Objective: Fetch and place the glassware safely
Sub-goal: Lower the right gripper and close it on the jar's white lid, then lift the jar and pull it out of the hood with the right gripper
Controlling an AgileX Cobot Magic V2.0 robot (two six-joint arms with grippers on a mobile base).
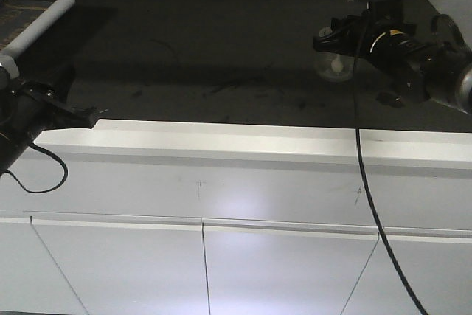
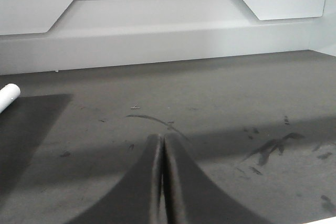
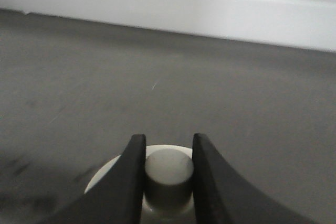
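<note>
Over the right side of the dark countertop the small glass jar is held up in the air by the right pincer, well back from the white front edge. The right pincer is directly on top of it. From the wrist view, its two black fingers sit on either side of the knob in the middle of the cream lid, touching it on both sides, so it is closed on the knob. The jar's glass body is hidden under the lid there. The left pincer hangs low over the left part of the counter, well apart from the jar, with its fingers pressed together and nothing between them. A grey cylindrical rod lies just beyond it on the far left
</note>
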